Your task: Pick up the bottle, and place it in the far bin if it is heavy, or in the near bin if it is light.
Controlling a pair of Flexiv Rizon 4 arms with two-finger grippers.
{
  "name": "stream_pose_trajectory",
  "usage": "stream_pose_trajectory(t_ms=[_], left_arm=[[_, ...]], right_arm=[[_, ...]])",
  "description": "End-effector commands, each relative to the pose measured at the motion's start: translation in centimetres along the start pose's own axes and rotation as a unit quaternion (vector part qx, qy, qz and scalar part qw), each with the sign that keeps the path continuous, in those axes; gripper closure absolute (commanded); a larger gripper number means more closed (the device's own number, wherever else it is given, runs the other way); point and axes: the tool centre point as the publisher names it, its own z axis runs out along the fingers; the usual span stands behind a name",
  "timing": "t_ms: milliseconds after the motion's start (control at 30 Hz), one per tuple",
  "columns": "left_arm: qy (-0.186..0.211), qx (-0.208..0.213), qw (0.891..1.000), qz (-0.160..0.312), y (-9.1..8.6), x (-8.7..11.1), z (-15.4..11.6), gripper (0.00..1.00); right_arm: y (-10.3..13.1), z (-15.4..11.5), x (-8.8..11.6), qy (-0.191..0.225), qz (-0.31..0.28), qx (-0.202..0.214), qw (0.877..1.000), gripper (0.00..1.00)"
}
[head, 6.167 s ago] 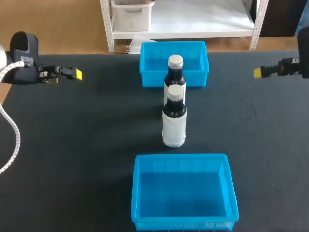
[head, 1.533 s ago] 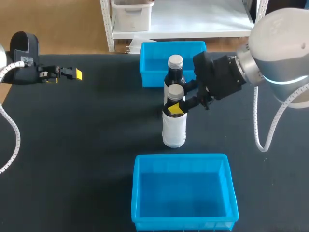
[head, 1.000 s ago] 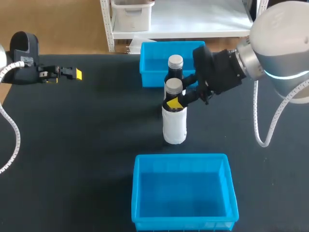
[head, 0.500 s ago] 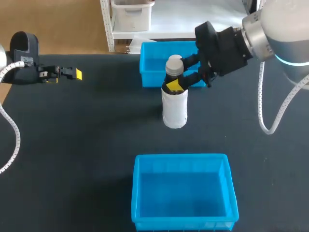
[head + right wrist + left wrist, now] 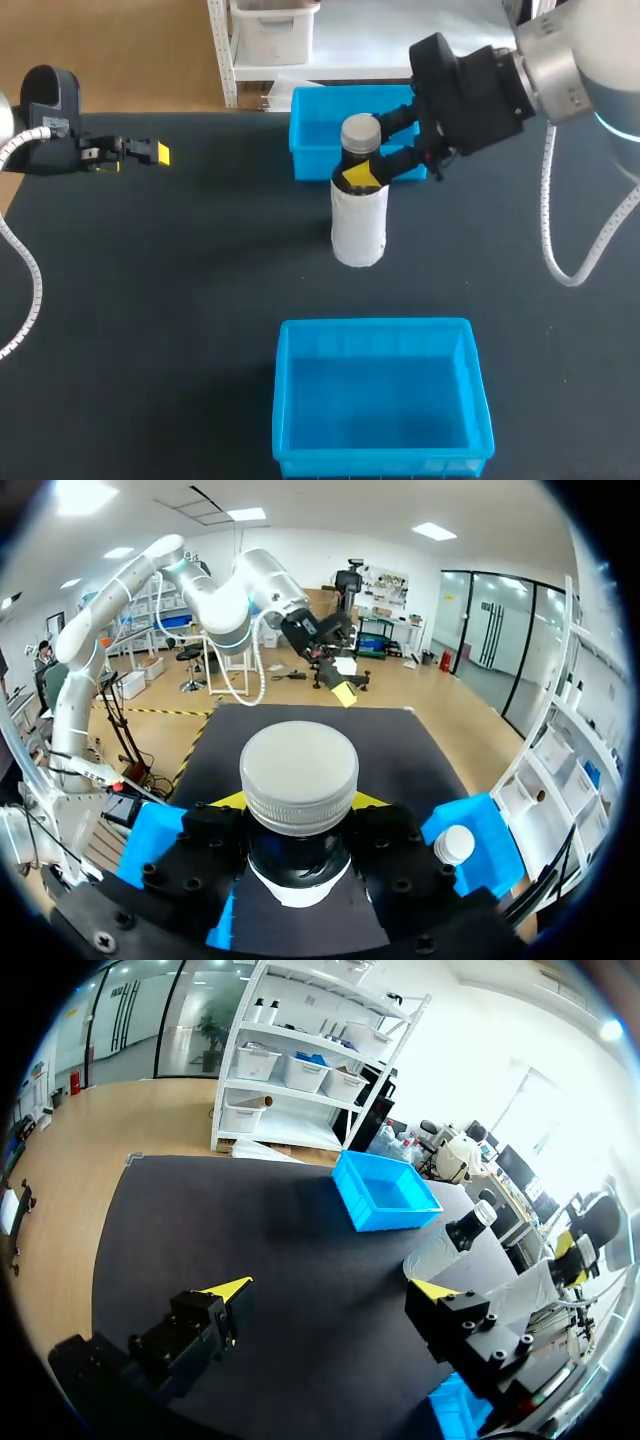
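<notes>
Bins: 2 — far bin (image 5: 310, 140), near bin (image 5: 380, 440). Bottles: 2 — held bottle (image 5: 358, 215), R claw (image 5: 366, 155) clamped on neck; second bottle (image 5: 455, 845). L claw (image 5: 155, 153) apart.

black table (image 5: 180, 280), second white-capped bottle (image 5: 455, 846) standing on it

Looks like a robotics lab to me: my left arm (image 5: 48, 125) and right arm (image 5: 580, 60) stand at a black tabletop (image 5: 150, 300) with a blue far bin (image 5: 303, 150) and near bin (image 5: 375, 326).
</notes>
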Motion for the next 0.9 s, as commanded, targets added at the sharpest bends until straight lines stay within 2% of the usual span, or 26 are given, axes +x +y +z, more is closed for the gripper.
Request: stream_pose_trajectory(t_ms=[33, 267, 533, 733, 900], left_arm=[[0.0, 0.0, 1.0, 0.0, 0.0, 0.0, 0.0, 0.0], [0.0, 0.0, 1.0, 0.0, 0.0, 0.0, 0.0, 0.0], [0.0, 0.0, 1.0, 0.0, 0.0, 0.0, 0.0, 0.0], [0.0, 0.0, 1.0, 0.0, 0.0, 0.0, 0.0, 0.0], [0.0, 0.0, 1.0, 0.0, 0.0, 0.0, 0.0, 0.0]], right_arm=[[2.6, -0.9, -1.0, 0.002, -0.003, 0.013, 1.0, 1.0], [6.6, -0.8, -2.5, 0.0, -0.01, 0.002, 1.0, 1.0], [11.8, -0.1, -3.1, 0.001, -0.018, -0.011, 1.0, 1.0], [14.4, 0.7, -2.3, -0.008, -0.021, -0.023, 0.999, 1.0], [15.5, 1.7, -0.9, -0.006, -0.019, -0.04, 0.999, 1.0]])
